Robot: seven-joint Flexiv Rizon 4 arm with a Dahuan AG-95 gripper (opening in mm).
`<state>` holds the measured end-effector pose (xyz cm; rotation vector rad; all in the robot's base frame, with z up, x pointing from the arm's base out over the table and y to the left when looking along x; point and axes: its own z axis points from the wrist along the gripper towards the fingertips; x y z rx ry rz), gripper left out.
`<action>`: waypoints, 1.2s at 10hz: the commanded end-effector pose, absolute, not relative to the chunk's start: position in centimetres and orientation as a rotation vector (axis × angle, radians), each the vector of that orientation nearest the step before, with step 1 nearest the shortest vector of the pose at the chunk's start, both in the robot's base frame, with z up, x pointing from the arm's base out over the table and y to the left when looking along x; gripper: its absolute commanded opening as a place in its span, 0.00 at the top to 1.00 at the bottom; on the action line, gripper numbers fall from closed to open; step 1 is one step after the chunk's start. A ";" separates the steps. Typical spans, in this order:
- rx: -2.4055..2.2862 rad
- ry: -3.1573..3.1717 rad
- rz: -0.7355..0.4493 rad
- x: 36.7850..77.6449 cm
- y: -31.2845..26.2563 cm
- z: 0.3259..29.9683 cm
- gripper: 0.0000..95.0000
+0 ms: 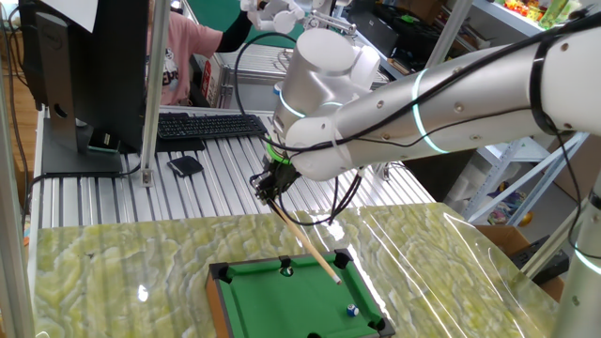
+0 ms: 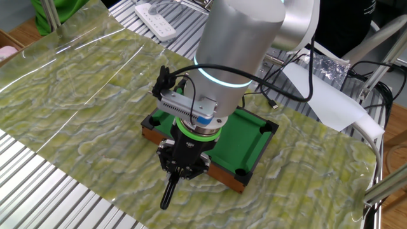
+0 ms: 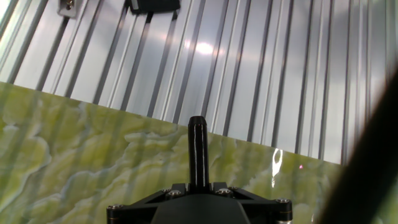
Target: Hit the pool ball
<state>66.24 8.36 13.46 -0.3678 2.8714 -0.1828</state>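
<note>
Down on the green felt, the tiny blue-and-white pool ball [image 1: 352, 309] sits near the mini pool table's [image 1: 254, 305] right rail, at about four o'clock from the felt's middle. Being round, it shows no long axis or heading. One dark small ball [image 1: 287, 269] lies near the far rail, at eleven o'clock from the blue one, well apart. One slim wooden cue stick [image 1: 305, 245] slants from the black two-finger gripper [image 1: 271, 186] down toward five o'clock, its tip short of the pool ball. The gripper is clenched around the cue's dark butt [image 2: 169, 191]. Six black corner and side pockets cannot all be counted.
</note>
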 end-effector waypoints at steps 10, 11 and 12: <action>-0.370 2.873 -0.193 66.3 8.4 13.5 1.00; -0.369 2.872 -0.189 66.3 8.4 13.5 1.00; -0.369 2.871 -0.189 66.3 8.4 13.5 1.00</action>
